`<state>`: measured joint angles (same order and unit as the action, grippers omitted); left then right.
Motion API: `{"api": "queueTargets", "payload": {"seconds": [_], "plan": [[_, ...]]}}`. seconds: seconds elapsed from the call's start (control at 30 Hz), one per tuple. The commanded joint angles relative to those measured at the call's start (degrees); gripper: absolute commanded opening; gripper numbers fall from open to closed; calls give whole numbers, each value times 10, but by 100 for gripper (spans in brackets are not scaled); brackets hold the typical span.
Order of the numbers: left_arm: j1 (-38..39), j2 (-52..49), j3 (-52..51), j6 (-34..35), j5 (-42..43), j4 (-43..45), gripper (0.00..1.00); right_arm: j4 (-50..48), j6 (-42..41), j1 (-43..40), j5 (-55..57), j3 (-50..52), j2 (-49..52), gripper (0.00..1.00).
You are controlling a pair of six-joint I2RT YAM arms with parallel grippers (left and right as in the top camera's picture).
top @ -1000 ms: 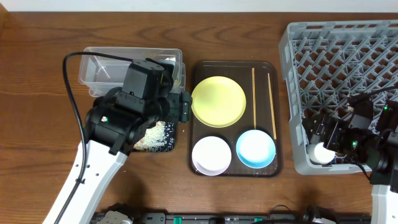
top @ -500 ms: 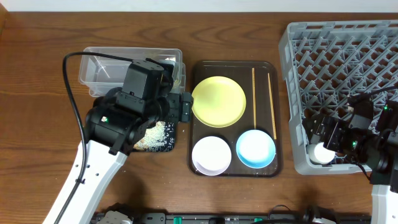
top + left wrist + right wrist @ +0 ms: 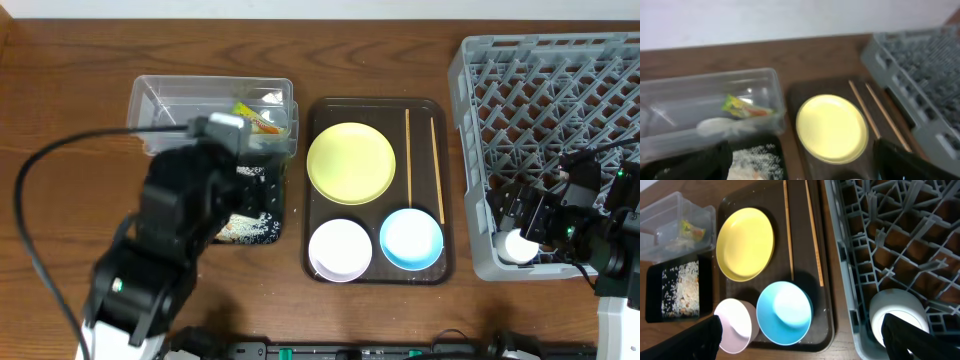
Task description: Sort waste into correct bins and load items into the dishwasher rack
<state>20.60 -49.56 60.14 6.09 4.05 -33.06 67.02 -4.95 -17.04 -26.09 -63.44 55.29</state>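
Observation:
The clear tub (image 3: 160,105) holds the green-and-orange wrapper (image 3: 256,116) and a whitish scrap (image 3: 715,126). The black tray (image 3: 268,215) in front of it holds rice crumbs (image 3: 245,222). The yellow-green plate (image 3: 351,163), white bowl (image 3: 340,250), blue bowl (image 3: 411,238) and two chopsticks (image 3: 407,150) lie on the brown serving tray. My left gripper (image 3: 800,172) is open and empty above the black tray; my left arm (image 3: 170,240) hides it from overhead. My right gripper (image 3: 512,228) is open and empty over the front-left corner of the grey rack (image 3: 560,110).
The brown serving tray (image 3: 375,105) lies between the bins and the rack. A white round cup-like item (image 3: 895,317) sits in the rack's front-left corner beside my right fingers. The left arm's black cable loops over the left of the table.
My left arm has pulled back from beside the plate toward the front left, uncovering the tub and wrapper. The right arm has not moved.

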Motion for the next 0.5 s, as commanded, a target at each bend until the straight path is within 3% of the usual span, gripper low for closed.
{"api": "queueTargets", "payload": {"seconds": [0.0, 0.2, 0.47], "plan": [[-27, 67, -86, -24, -16, 55, 92, 0, 8, -5, -2, -8, -2, 99], [-49, 208, -244, -24, -16, 157, 93, 0, 8, -5, -2, -8, -2, 99], [-64, 359, -401, -24, -16, 208, 98, 0, 8, -5, -2, -8, -2, 99]]}}
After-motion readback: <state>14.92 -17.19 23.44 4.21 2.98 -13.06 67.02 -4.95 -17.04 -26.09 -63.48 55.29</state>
